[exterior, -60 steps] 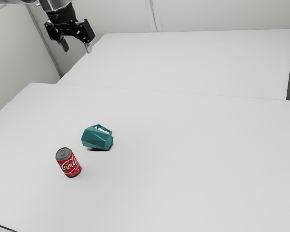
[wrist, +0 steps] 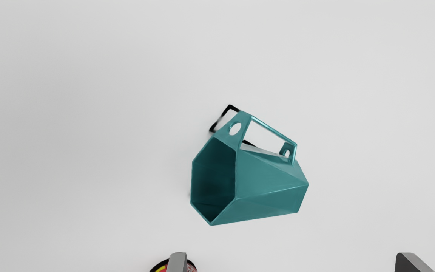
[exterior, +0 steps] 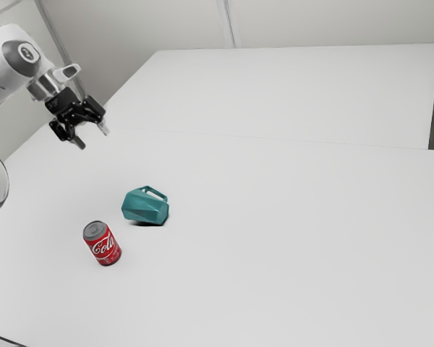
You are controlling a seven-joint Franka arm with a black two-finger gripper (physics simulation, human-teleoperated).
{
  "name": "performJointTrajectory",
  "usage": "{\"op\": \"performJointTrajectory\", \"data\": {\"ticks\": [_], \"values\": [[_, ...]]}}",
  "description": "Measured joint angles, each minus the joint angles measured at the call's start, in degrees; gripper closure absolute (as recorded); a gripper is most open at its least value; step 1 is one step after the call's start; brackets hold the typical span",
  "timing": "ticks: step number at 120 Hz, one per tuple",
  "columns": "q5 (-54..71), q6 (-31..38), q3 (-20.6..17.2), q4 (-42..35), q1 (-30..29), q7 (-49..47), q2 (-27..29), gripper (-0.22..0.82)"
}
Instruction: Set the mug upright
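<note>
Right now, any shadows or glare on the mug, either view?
Exterior view: thin dark shadow under the teal faceted mug, no strong glare. Wrist view: mug's inside dark, black shadow by its handle on the white table, thin highlights along handle edges.

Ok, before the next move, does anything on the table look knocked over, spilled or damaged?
Yes: the teal mug is lying on its side, its mouth facing sideways instead of up. The soda can near it stands upright. I see no spill around either, and no visible damage.

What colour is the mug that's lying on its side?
The mug is teal, a greeny blue. It shows best in the wrist view.
</note>
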State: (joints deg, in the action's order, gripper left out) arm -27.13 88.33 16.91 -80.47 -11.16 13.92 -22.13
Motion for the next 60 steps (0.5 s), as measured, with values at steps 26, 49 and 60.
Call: {"op": "performJointTrajectory", "data": {"ticks": [26, 49, 60], "values": [[-7.45, 0.32, -3.34, -2.74, -6.20, 13.13, -6.87, 0.00], [-11.51, 0.96, -3.52, -9.13, -6.31, 22.81, -8.75, 0.00], [-13.59, 1.30, -3.59, -10.75, -6.26, 26.59, -9.00, 0.00]]}}
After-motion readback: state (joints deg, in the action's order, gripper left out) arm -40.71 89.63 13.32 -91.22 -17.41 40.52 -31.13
